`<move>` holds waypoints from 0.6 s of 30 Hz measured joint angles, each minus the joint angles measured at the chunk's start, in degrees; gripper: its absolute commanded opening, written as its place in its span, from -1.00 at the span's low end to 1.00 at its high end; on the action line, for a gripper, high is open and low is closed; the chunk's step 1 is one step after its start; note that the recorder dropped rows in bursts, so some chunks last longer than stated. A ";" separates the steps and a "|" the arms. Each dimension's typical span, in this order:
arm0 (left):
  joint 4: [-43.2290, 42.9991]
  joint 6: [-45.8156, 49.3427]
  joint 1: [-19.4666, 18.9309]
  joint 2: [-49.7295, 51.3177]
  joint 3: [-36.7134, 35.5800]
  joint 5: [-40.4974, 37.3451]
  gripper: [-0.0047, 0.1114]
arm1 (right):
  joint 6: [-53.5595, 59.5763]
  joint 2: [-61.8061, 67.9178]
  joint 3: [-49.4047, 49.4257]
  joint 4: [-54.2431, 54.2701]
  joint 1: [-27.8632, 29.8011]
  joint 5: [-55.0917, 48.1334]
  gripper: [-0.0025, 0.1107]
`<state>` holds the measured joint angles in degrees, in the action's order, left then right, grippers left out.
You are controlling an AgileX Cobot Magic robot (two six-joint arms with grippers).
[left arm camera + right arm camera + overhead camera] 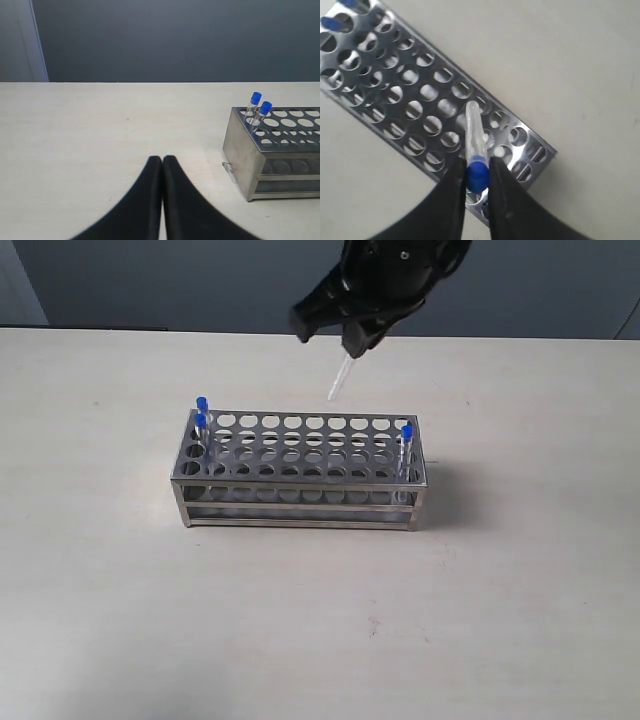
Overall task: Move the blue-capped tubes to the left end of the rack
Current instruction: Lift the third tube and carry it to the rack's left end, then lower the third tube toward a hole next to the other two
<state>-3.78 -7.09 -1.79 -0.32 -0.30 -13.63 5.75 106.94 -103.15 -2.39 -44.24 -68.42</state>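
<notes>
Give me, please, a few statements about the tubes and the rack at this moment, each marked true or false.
1. The right gripper holds a blue-capped tube by its cap, lifted clear of the rack. True.
2. Two blue-capped tubes stand at the rack's left end. True.
3. The rack's right end holds no tube. False: a fourth tube stands there.
4. The left gripper is open above the rack. False: its jaws are shut, and it is beside the rack, over the table.

Left tool [162, 160] and right tool [476, 162] — matte black, smooth, curved, tapering.
</notes>
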 measured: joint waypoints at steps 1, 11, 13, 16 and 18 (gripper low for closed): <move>0.00 0.00 0.00 0.00 0.00 0.00 -0.90 | 1.17 0.03 0.00 0.11 -1.15 0.00 -0.96; 0.00 0.00 0.00 0.00 0.00 0.00 -0.90 | 7.78 0.03 0.00 -0.05 -9.06 6.20 -0.97; 0.00 0.00 0.00 0.00 0.00 0.00 -0.90 | 8.23 0.66 -0.94 -0.05 -9.46 6.27 -0.97; 0.00 0.00 0.00 0.00 0.00 0.00 -0.90 | 8.64 2.92 -4.06 -0.42 -9.58 5.11 -0.97; 0.00 0.00 0.00 0.00 0.00 0.00 -0.90 | 9.04 4.87 -6.68 -0.42 -9.58 4.31 -0.97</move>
<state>-3.78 -7.09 -1.79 -0.32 -0.30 -13.63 14.78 111.80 -109.83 -2.81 -53.82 -64.11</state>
